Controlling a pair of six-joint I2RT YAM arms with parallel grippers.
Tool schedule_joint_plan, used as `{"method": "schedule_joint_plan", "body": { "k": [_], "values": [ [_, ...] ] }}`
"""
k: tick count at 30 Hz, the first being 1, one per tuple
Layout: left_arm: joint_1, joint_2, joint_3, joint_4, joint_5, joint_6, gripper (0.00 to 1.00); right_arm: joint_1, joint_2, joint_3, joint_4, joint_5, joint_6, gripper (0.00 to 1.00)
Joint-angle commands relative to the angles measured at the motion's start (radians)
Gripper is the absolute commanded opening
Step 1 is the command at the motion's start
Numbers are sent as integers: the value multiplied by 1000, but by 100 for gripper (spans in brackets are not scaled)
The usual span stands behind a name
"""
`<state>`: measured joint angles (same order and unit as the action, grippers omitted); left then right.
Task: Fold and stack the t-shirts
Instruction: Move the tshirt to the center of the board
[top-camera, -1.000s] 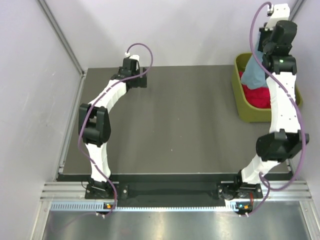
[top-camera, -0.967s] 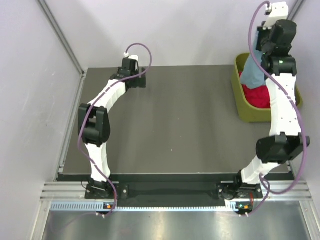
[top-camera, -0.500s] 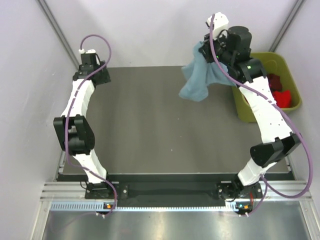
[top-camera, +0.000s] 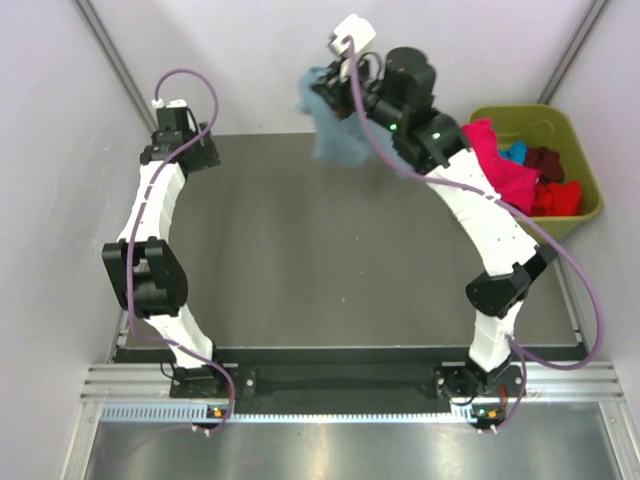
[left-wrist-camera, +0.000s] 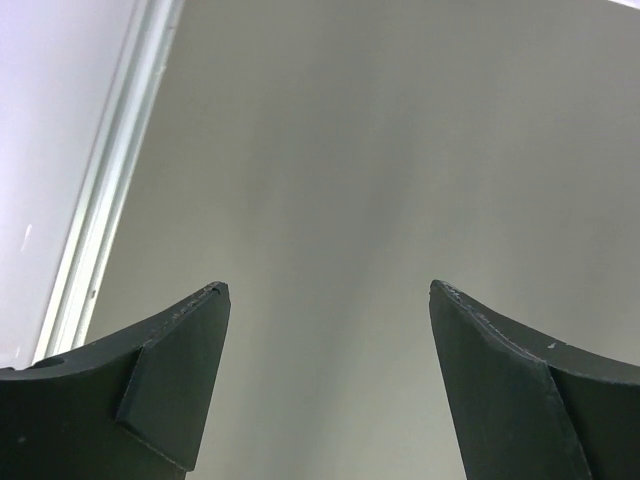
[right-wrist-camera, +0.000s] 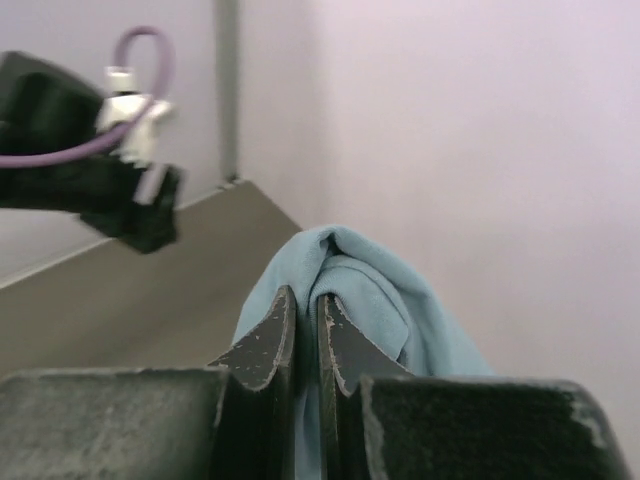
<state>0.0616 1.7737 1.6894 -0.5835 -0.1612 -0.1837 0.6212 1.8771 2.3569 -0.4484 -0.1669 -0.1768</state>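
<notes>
T-shirts, quick rundown: the grey-blue tee (top-camera: 335, 135) is held up in the air by the right gripper (right-wrist-camera: 305, 300), out over the far edge of the table (top-camera: 300, 260), roughly mid-width. It's bunched up and hanging loose below the wrist. Whether its lowest fold touches the tabletop can't be told from above. In the right wrist view the two fingers are seen pinched almost fully together, with a fold of the light blue cloth clamped between them and humped up over the tips.

The other tees are piled in the olive-green bin (top-camera: 540, 112) at the table's far right corner. A bright pink one (top-camera: 497, 160) is draped over the bin's left rim and partly hidden by the right arm. A bit of turquoise (top-camera: 514, 152) can be seen just beside it, dark maroon (top-camera: 546, 162) is tucked in the middle, and red (top-camera: 562, 196) is lying at the near end.

The left gripper (left-wrist-camera: 325, 290) is parked over the far left corner, well apart from the raised tee. Its fingers are spread wide and nothing is held between them; bare grey tabletop and some pale wall are seen past them.
</notes>
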Motion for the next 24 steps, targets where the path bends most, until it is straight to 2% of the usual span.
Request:
{"method": "schedule_joint_plan", "body": {
  "k": [1,6,7,11,13,15,17,19,21,24],
  "values": [
    [32,-34,3,51,-11,-22,86,77,-84,-67,221,15,-44,0],
    [38,-51,-19,59,-43,-10,86,74,-44,-51,243,92,-53,0],
    [38,-57,-28,68,-49,-7,86,65,-48,-88,267,105,-59,0],
    [43,-54,-54,67,-61,0,87,-10,-65,-403,361,156,-75,0],
    [44,-59,-66,68,-51,1,87,-69,-30,-471,350,153,-49,0],
    [44,-60,-74,60,-34,7,87,-113,41,-521,301,158,-61,47],
    [44,-65,-74,56,-23,15,87,-138,91,-528,212,196,-69,90],
    [44,-65,-79,51,-11,20,87,-178,111,-566,182,234,-37,96],
    [46,-71,-74,39,-12,23,87,-215,67,-602,200,241,-13,98],
    [43,-94,-68,25,57,65,85,-209,-18,-642,206,235,-94,99]
  ]
}}
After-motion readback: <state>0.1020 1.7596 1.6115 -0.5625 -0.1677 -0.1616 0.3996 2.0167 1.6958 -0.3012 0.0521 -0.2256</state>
